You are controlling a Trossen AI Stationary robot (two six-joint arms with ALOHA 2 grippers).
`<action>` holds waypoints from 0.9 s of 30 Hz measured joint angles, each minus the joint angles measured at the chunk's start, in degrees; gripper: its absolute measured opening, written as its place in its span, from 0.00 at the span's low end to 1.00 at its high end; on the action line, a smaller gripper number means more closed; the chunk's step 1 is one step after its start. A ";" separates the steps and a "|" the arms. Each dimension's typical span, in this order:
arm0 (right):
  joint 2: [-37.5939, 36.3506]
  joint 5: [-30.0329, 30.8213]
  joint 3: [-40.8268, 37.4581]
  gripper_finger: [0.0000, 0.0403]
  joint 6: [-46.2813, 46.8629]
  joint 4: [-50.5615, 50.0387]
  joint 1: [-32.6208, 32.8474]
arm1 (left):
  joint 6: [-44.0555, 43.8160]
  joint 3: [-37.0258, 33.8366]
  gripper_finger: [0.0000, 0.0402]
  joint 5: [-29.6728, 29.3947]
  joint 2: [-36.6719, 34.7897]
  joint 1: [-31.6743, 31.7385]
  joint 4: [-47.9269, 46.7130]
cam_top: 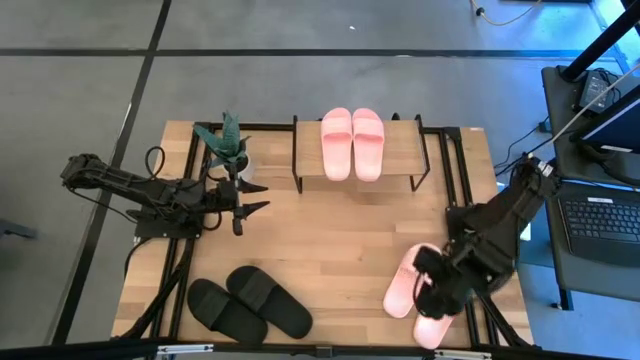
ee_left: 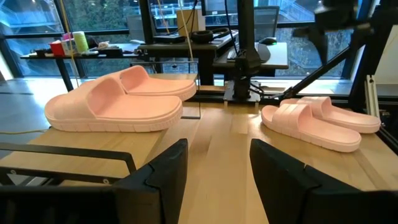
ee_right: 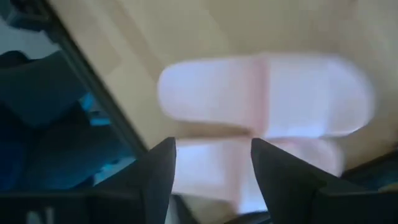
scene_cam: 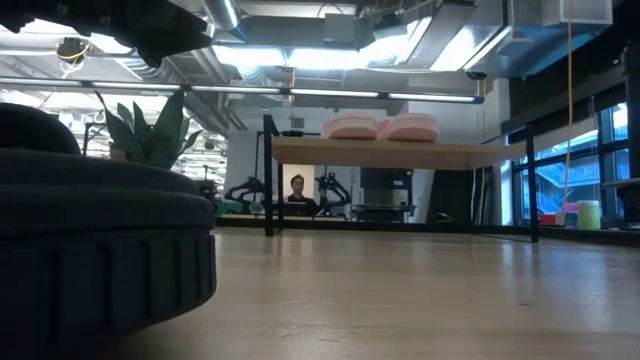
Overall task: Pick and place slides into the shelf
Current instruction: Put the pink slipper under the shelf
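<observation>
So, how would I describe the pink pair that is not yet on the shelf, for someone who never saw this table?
Start at the wooden table and go to its near right corner. The pink pair lies there under the right gripper; the other pink pair sits on the shelf.

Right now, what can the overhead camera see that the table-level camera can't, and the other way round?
Only the high view shows the pink pair on the table with the right gripper open above it, and the whole black pair. Only the low view shows the room behind: ceiling lights and a person seen under the shelf. Both show the shelf with a pink pair on its top board, and the plant.
</observation>
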 joint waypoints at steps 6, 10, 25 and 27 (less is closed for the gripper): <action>2.77 -0.82 -4.65 0.52 6.88 4.59 7.20 | 1.57 0.00 0.41 0.02 0.00 0.00 0.00; 6.96 -2.54 -4.80 0.52 7.34 4.59 9.89 | 1.92 0.00 0.41 0.02 0.00 0.01 0.04; 19.13 -7.98 -4.82 0.52 7.23 -1.33 12.46 | 1.95 0.00 0.41 0.02 0.00 0.03 0.05; 20.30 -8.00 -4.82 0.52 7.23 -4.65 12.44 | 1.97 0.00 0.41 0.02 0.01 0.03 0.06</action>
